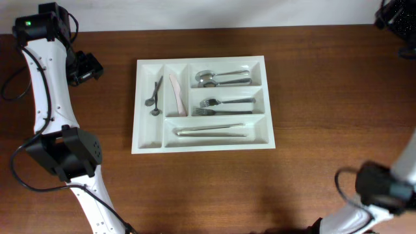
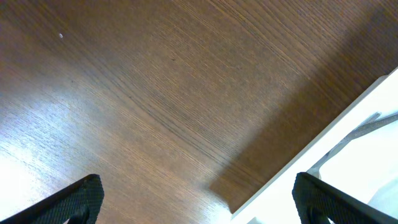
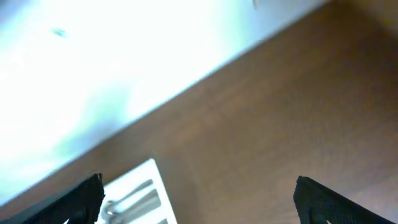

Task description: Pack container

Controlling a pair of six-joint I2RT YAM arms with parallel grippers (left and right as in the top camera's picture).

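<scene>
The white cutlery tray (image 1: pixel 203 147) lies at the table's middle. Its left narrow compartment holds two small spoons (image 1: pixel 155 97), and the second narrow one holds a pale knife (image 1: pixel 175 94). The wide compartments hold spoons (image 1: pixel 222 78), forks (image 1: pixel 224 106) and long thin pieces (image 1: pixel 211 131). My left gripper (image 1: pixel 88 67) is open and empty, left of the tray's far left corner. The left wrist view (image 2: pixel 199 205) shows its fingers spread over bare wood by the tray's edge (image 2: pixel 348 143). My right gripper (image 1: pixel 396 18) is open and empty at the far right corner. Its wrist view (image 3: pixel 199 202) shows the tray corner (image 3: pixel 140 183).
The brown wooden table (image 1: pixel 325 97) surrounds the tray. The left arm (image 1: pixel 49 104) stretches along the left side, with cables beside it. The right arm's body (image 1: pixel 383 188) sits at the front right. A pale wall (image 3: pixel 124 62) runs beyond the table's far edge.
</scene>
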